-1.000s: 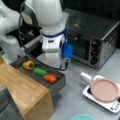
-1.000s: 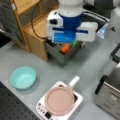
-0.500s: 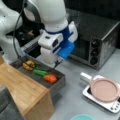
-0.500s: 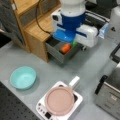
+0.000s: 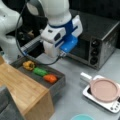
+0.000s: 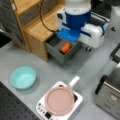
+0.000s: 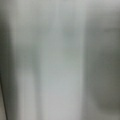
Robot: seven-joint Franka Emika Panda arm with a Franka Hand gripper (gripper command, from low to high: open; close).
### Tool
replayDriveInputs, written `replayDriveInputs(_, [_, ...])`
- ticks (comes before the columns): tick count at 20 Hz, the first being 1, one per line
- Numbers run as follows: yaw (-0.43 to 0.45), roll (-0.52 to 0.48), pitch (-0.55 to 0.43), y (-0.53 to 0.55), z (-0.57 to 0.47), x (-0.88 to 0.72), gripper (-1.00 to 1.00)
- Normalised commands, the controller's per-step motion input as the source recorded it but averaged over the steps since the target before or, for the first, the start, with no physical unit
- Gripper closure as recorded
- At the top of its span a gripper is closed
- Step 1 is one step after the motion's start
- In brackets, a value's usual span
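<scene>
Higher than half a second ago, the gripper (image 5: 53, 53) hangs above the open grey drawer (image 5: 58, 83), near its back edge; whether its jaws are spread or pressed together cannot be told. Inside the drawer lie a yellow pepper (image 5: 29, 65), a green vegetable (image 5: 40, 71) and an orange one (image 5: 50, 78), the last nearest the drawer's front. On the desk, a pink pan (image 6: 59, 100) sits on a white hotplate (image 6: 41, 108), a teal bowl (image 6: 23, 77) nearby.
</scene>
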Motion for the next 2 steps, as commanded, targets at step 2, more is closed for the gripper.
replayDriveInputs(2, [-0.029,0.037,0.099,0.10,0.04,0.07,-1.00])
